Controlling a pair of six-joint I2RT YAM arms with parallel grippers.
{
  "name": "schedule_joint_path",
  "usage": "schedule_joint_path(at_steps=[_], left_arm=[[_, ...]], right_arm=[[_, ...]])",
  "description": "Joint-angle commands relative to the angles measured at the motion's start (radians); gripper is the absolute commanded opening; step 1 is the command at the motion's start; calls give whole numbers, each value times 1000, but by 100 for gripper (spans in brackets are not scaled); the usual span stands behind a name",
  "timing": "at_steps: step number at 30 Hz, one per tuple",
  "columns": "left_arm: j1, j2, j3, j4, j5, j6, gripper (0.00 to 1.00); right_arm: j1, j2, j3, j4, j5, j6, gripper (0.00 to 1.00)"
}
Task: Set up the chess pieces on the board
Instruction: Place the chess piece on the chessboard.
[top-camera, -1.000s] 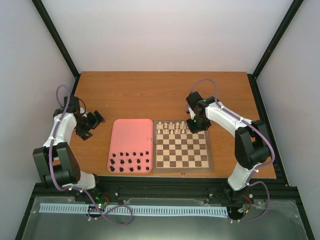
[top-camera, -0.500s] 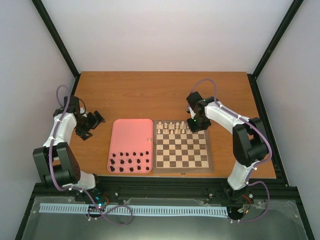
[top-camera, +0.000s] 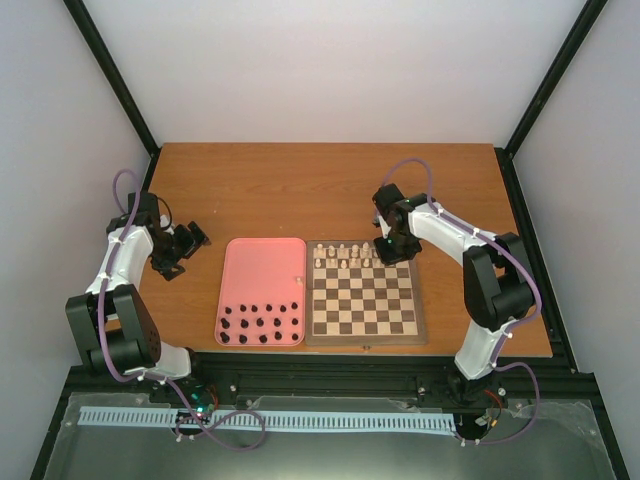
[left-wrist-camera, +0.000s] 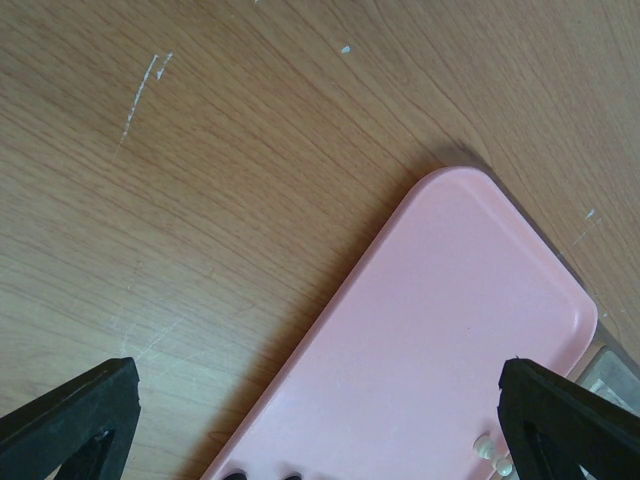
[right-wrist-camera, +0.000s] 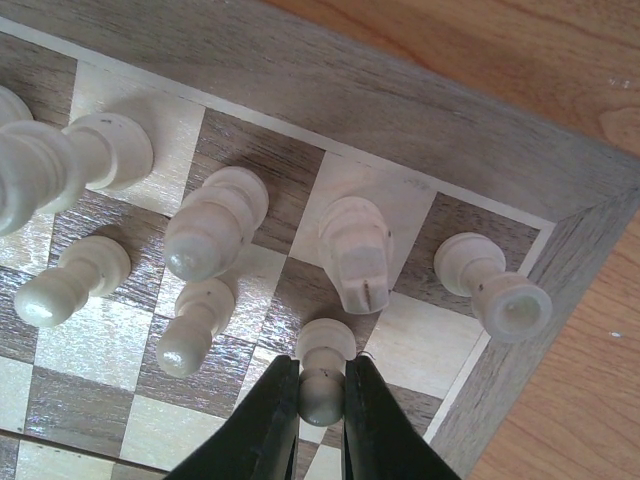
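The board (top-camera: 365, 341) lies right of centre, with cream-white chess pieces (top-camera: 345, 251) in its two far rows. My right gripper (right-wrist-camera: 322, 375) is shut on the head of a white pawn (right-wrist-camera: 324, 350) whose base rests on a dark square near the board's far right corner. A knight (right-wrist-camera: 357, 250), a rook (right-wrist-camera: 495, 290) and a bishop (right-wrist-camera: 212, 225) stand just beyond it. Two more pawns (right-wrist-camera: 195, 325) stand to its left. My left gripper (left-wrist-camera: 315, 370) hangs open over bare table, left of the pink tray's (left-wrist-camera: 450, 330) far left corner, holding nothing.
The pink tray (top-camera: 262, 265) lies against the board's left side, with several black pieces (top-camera: 262, 325) in its near part. One small white piece sits at its right edge. Bare wooden table (top-camera: 300, 190) lies beyond both.
The right arm's elbow has drifted slightly left while its gripper stays at the board's far right corner on the pawn. The left arm has not moved.
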Motion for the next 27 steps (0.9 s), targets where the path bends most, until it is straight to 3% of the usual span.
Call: schedule_joint_path(at_steps=[1,12,27], left_arm=[[2,3,32,-12,-2,16,100],[2,0,32,-14,2,16,100],[2,0,31,-15,2,18,100]], right_arm=[[-8,16,2,14,-1,-8,13],[-8,22,-1,26,-4,1,14],[-7,-85,39,-51,-11,11,27]])
